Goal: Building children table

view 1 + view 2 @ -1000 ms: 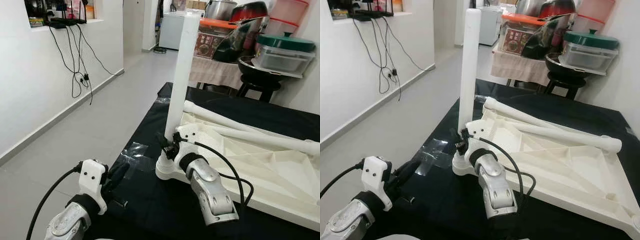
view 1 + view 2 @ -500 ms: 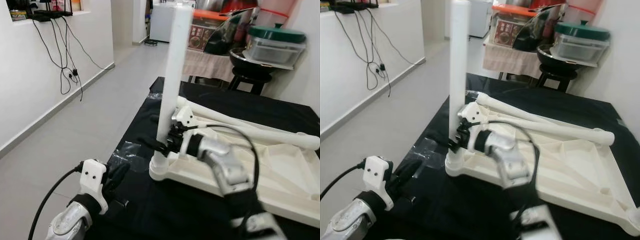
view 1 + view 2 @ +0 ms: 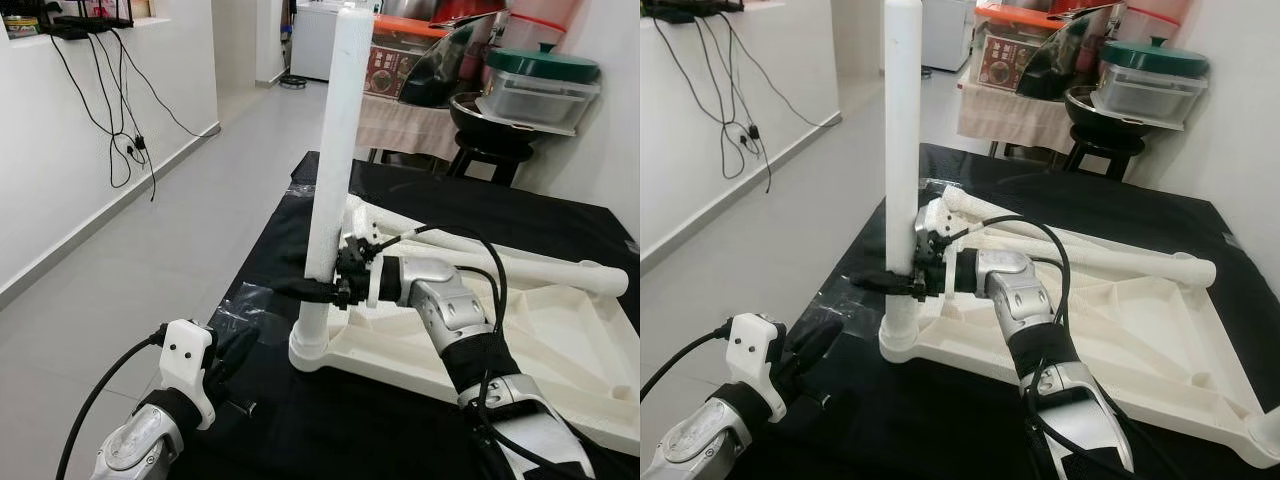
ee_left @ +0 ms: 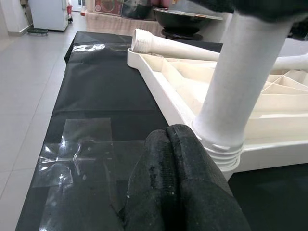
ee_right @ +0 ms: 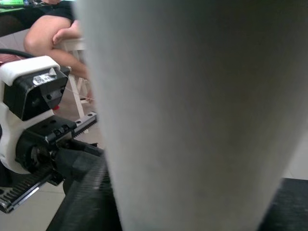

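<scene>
One white tabletop (image 3: 560, 350) is lying upside down at centre right. Three white legs are showing: one upright leg (image 3: 335, 150), two loose legs (image 3: 560, 272) lying across it. Two grippers are showing, left gripper (image 3: 238, 345) at lower left and right gripper (image 3: 318, 290) at centre

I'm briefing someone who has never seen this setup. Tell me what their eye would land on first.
First the tall white table leg, standing upright in the corner socket of the upturned white tabletop on the black-covered table. The right gripper clasps that leg low down, near the socket. The left gripper rests shut beside the leg's threaded base, and two more white legs lie across the tabletop.
</scene>
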{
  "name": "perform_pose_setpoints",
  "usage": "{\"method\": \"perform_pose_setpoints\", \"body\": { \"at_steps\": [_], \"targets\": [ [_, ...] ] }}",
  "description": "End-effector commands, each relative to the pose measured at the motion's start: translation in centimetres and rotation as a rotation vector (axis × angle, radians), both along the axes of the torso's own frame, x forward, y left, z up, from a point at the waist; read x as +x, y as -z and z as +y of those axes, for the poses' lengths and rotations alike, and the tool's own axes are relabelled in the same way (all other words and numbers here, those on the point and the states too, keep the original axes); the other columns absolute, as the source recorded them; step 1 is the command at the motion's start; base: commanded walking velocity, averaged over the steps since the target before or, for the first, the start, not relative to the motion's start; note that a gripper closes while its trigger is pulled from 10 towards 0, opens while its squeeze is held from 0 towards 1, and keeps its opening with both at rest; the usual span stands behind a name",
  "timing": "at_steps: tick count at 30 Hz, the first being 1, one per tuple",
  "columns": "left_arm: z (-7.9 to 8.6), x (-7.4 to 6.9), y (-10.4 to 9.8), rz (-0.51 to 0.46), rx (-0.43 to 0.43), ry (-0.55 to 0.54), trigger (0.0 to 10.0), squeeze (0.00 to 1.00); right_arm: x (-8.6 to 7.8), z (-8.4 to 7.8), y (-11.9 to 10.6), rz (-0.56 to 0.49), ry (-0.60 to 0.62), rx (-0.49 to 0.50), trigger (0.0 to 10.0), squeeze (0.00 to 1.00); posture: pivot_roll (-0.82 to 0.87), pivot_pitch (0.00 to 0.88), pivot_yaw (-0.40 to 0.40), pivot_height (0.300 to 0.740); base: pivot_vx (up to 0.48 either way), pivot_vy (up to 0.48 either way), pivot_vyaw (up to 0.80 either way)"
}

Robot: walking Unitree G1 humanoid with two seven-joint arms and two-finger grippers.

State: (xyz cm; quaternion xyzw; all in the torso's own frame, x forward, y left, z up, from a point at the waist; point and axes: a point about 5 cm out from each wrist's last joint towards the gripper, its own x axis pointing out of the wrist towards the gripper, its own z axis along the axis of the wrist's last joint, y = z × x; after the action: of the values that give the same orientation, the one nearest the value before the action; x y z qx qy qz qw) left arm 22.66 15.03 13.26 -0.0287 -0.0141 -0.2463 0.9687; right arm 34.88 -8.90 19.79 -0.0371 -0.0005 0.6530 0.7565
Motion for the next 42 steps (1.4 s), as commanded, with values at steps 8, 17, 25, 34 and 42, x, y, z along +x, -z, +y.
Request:
{"method": "perform_pose_setpoints", "body": {
  "at_steps": [8,17,25,34,42],
  "targets": [
    [-0.4,-0.3,0.1,0.008,-0.018,0.017,10.0,0.0,-0.5,0.6,2.5,0.036,0.212,0.007,0.0,0.0,0.1,0.0,-0.135,0.74,0.0,0.0,0.0],
    [-0.1,-0.4,-0.2,0.006,-0.021,0.018,10.0,0.0,-3.6,2.1,7.0,0.164,0.856,0.028,0.0,0.0,0.07,0.0,-0.102,0.74,0.0,0.0,0.0],
    [-0.1,0.0,-0.3,-0.003,-0.017,0.016,10.0,0.0,-3.8,2.5,7.6,0.163,0.842,0.003,0.0,0.0,0.08,0.0,-0.118,0.74,0.0,0.0,0.0],
    [-0.3,0.0,-0.3,-0.003,-0.021,0.012,10.0,0.0,-4.1,3.9,5.4,0.174,0.617,0.071,10.0,1.0,0.09,0.0,-0.123,0.74,0.0,0.0,0.0],
    [-0.4,0.1,-0.3,-0.001,-0.024,0.015,10.0,0.0,-3.6,3.7,3.2,0.066,0.315,0.07,10.0,0.0,0.11,0.0,-0.128,0.74,0.0,0.0,0.0]
  ]
}}
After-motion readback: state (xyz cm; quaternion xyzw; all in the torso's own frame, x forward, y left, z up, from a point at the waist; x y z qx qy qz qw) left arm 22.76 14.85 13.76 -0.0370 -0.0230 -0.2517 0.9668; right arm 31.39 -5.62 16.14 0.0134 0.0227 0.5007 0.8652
